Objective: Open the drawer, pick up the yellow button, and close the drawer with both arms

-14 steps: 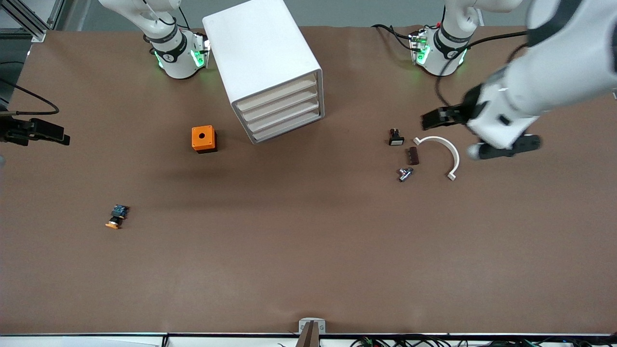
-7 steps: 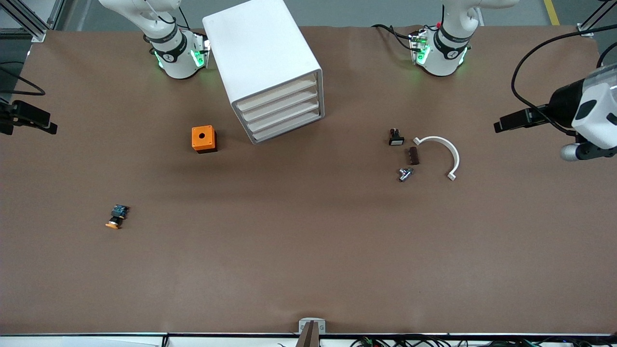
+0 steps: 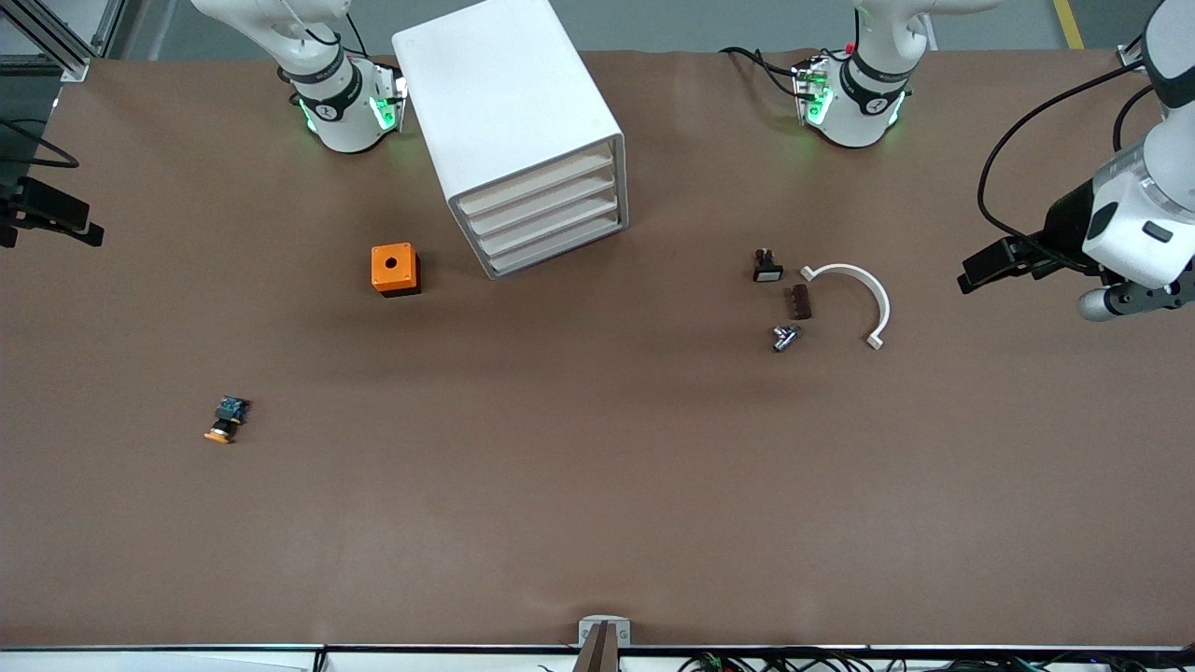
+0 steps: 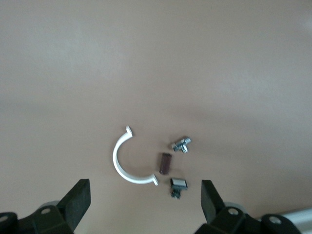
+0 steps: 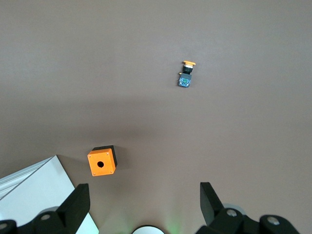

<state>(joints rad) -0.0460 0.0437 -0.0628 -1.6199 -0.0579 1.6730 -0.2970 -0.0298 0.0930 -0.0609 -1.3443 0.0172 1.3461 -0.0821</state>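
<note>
The button (image 3: pixel 225 420), orange cap on a dark bluish body, lies on the brown table toward the right arm's end, nearer the front camera than the orange box; it also shows in the right wrist view (image 5: pixel 185 75). The white drawer cabinet (image 3: pixel 509 121) stands between the arm bases with all its drawers shut; its corner shows in the right wrist view (image 5: pixel 29 195). My left gripper (image 3: pixel 990 266) hangs open and empty over the left arm's end of the table (image 4: pixel 144 204). My right gripper (image 3: pixel 65 217) is open and empty at the right arm's table end (image 5: pixel 144 207).
An orange box with a round hole (image 3: pixel 395 269) sits beside the cabinet. Toward the left arm's end lie a white curved clamp (image 3: pixel 854 289), a small black part with a white face (image 3: pixel 766 268), a brown piece (image 3: pixel 801 301) and a metal fitting (image 3: pixel 784 337).
The left arm has swung away from the small parts out to its end of the table. The right gripper has drawn back toward its table edge. Nothing on the table has moved.
</note>
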